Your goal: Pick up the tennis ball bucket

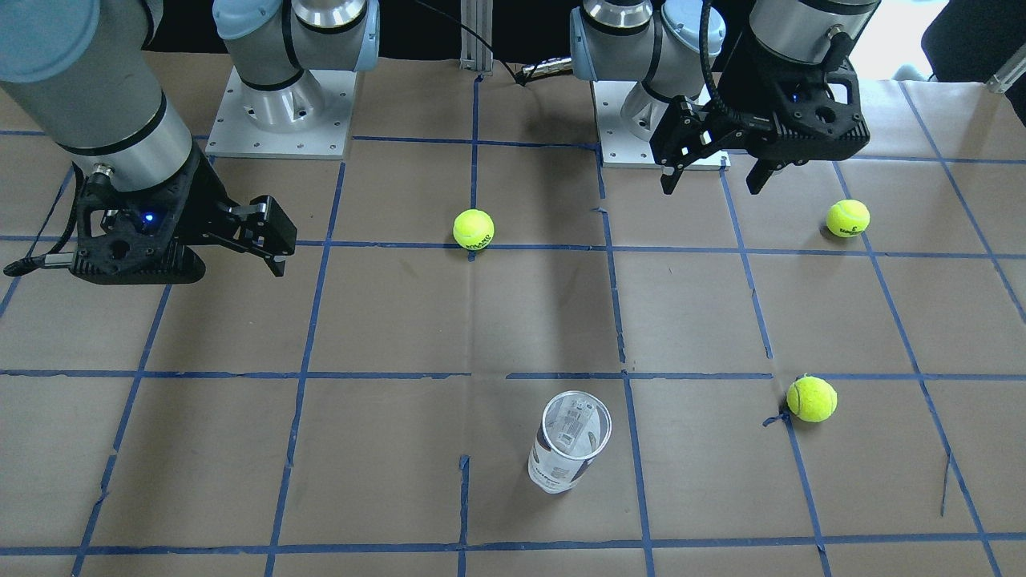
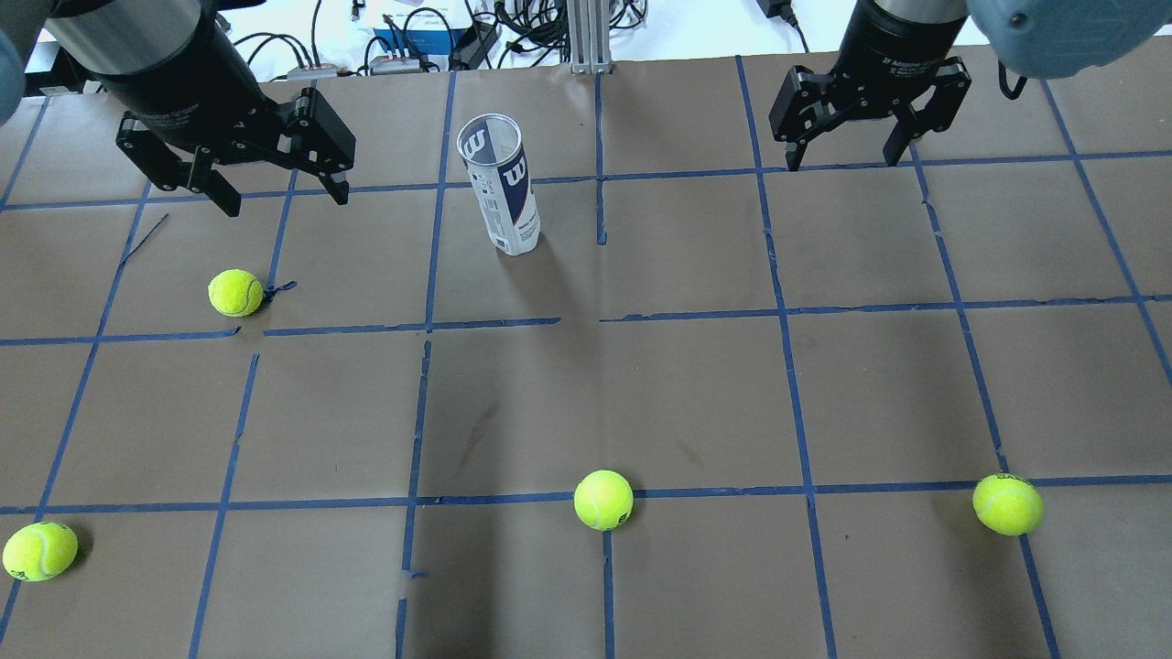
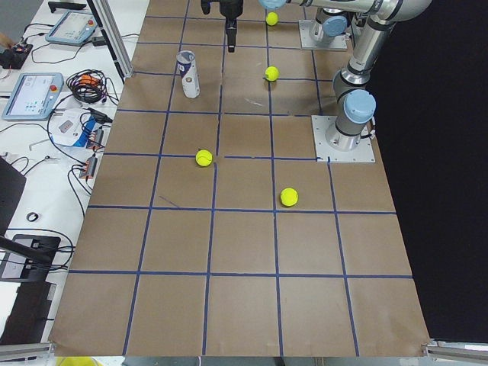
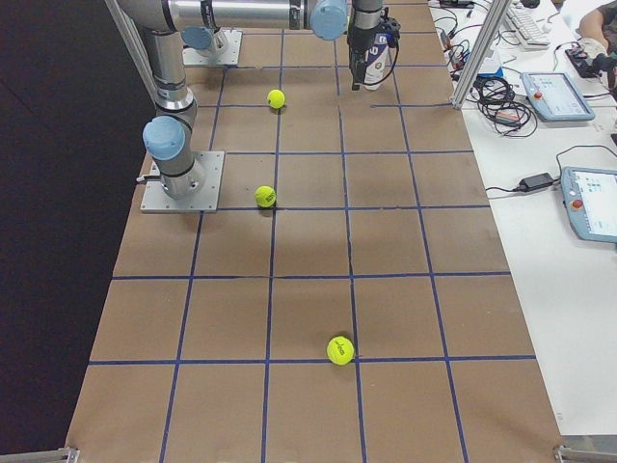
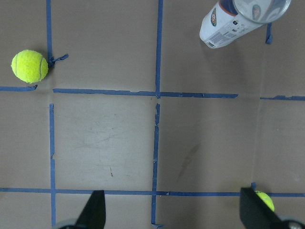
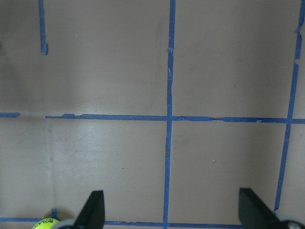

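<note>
A: Where is the tennis ball bucket [image 2: 502,183] found relative to the grippers?

B: It is stood upright on the counter [image 2: 641,394] with its mouth open upward, so its long axis is vertical. It is seen ahead of the left gripper [image 2: 286,197], off toward the right arm's side and well below it. In the left wrist view it is caught at the upper right corner.

A: And the right gripper [image 2: 842,162]?

B: It is placed farther off, and the bucket is not shown in its wrist view. Both grippers are spread wide, and nothing is held. The left arm is judged the nearer.
</note>
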